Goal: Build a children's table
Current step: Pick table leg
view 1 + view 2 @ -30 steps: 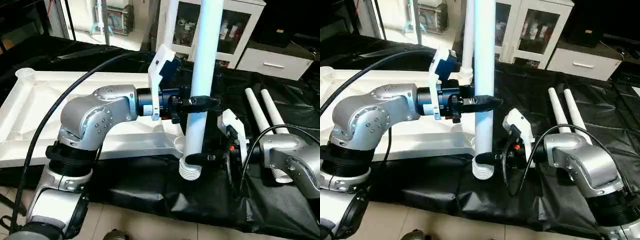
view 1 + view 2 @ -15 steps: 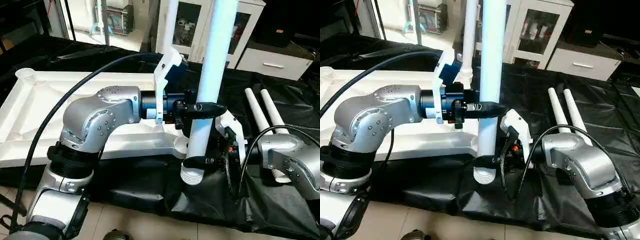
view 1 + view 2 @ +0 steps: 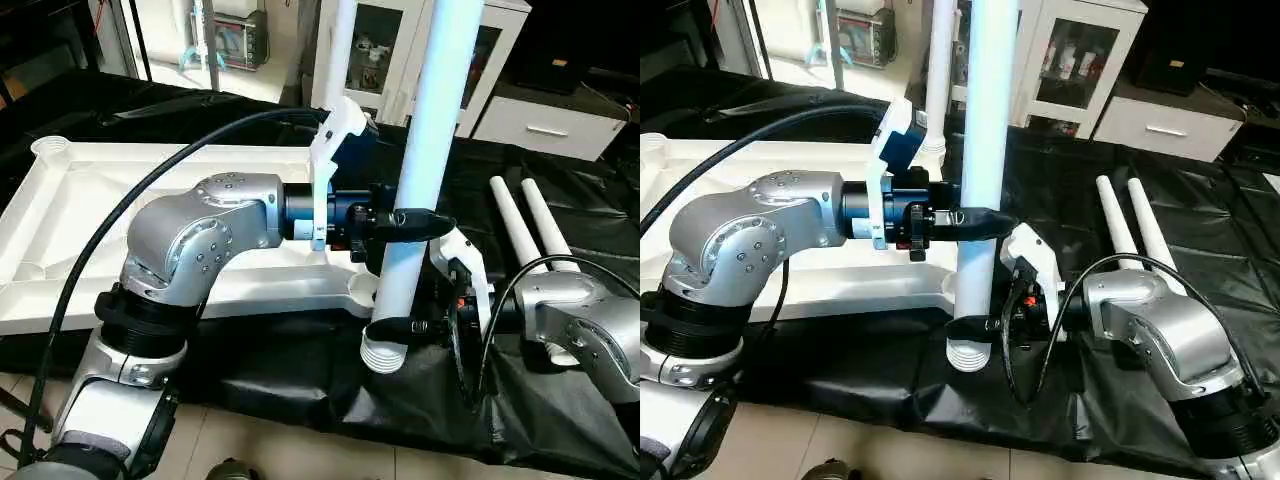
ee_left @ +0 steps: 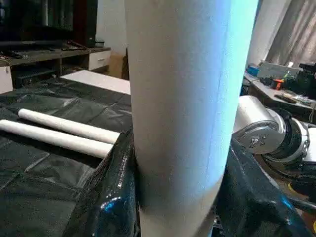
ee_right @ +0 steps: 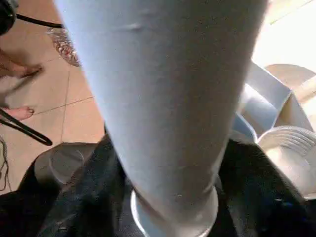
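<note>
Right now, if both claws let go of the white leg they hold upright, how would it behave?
The held leg would likely topple: it is tall, slightly tilted, and its ribbed end hangs beside the tabletop, not in a socket. It looks stiff and probably light, a hollow tube. Being round, like the two spare legs, it may roll.

My head cams look down over my forearms; both wrist cams sit super close to the same upright leg (image 3: 420, 190).
</note>
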